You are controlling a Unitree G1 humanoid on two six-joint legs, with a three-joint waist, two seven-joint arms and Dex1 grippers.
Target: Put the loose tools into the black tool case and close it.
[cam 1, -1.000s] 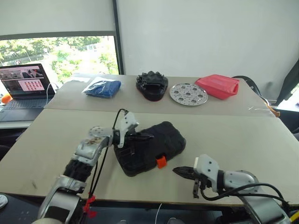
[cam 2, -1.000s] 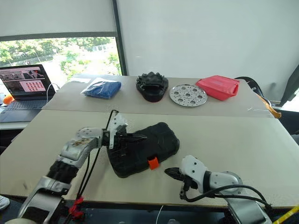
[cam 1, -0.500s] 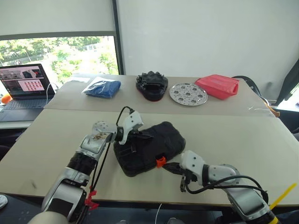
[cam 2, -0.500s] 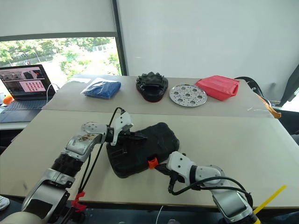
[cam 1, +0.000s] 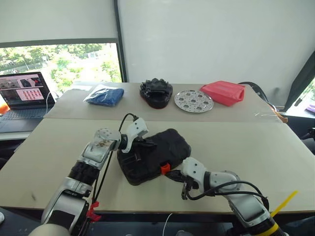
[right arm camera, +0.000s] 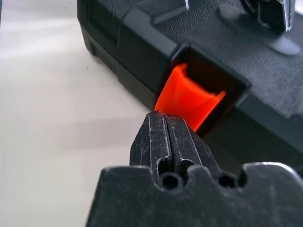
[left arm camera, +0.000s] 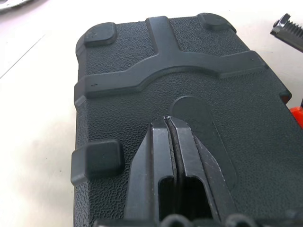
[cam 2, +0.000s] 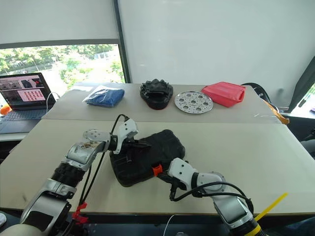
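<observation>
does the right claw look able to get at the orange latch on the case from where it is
Probably yes. The right claw, shut, has its tip right at the orange latch on the near edge of the black case, with nothing between them. The left claw rests on the lid, away from the latch.

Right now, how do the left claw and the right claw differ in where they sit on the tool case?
The left claw rests on top of the black tool case, on its textured lid; the right claw is at the case's front edge, tip at the orange latch. The left claw comes in from the case's left end, the right claw from the near side. Both are shut and hold nothing.
</observation>
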